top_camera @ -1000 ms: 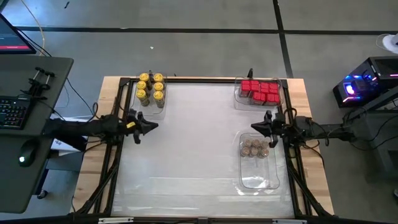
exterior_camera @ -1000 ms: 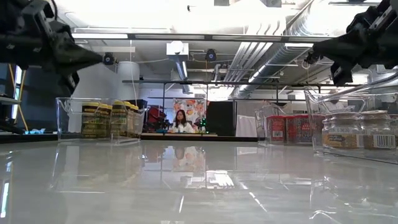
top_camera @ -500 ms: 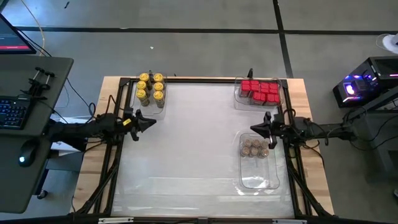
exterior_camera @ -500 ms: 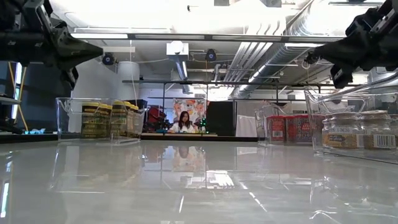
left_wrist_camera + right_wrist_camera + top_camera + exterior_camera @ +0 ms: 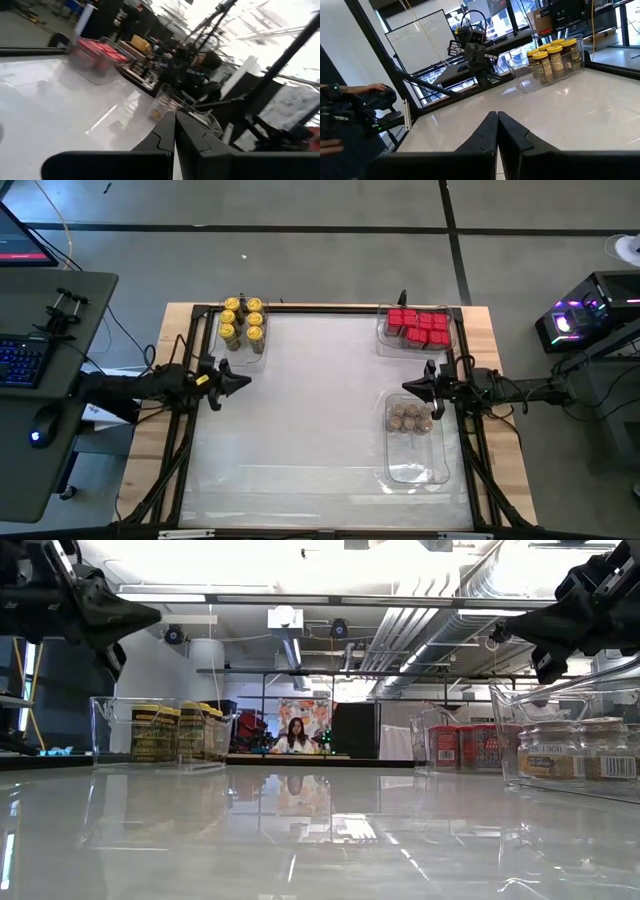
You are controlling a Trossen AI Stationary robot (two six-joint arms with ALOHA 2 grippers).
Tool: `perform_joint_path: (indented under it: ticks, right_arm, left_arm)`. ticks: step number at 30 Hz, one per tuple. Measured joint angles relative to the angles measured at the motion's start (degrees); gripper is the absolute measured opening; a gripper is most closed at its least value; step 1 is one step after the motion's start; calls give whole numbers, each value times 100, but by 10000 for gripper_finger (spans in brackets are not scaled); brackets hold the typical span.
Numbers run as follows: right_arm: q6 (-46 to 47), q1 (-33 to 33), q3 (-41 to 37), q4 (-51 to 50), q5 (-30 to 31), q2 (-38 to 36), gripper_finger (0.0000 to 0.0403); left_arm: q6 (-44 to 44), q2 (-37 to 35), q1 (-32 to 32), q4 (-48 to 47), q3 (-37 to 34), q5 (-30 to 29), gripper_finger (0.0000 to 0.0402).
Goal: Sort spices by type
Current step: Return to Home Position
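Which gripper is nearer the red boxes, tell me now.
Right. The right gripper hovers close beside the red boxes, on their side of the table; the left gripper is across the table, by the yellow-lidded jars.

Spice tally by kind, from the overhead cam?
Yellow-lidded jars: 6
Red boxes: about 8, packed too tight to split cleanly
Brown-lidded jars: 6
Total: about 20

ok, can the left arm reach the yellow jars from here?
Probably yes. The left gripper, shut and empty, hangs close beside the yellow jars; nothing stands between, and their tray is open-topped.
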Motion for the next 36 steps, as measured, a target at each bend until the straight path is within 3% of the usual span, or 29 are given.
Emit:
perform_joint_path:
  ticks: [6, 13, 16, 36]
  right_arm:
    - [-1, 0, -2, 0, 0, 0, 1]
    - [0, 0, -2, 0, 2, 0, 1]
    - [0, 0, -3, 0, 2, 0, 1]
    - [0, 0, -4, 0, 2, 2, 1]
  left_arm:
    - [335, 0, -89, -48, 0, 69, 0]
    - [2798, 0, -93, -228, 0, 1089, 0]
    - [3421, 0, -83, -226, 0, 1160, 0]
    - [3449, 50, -10, -229, 0, 1127, 0]
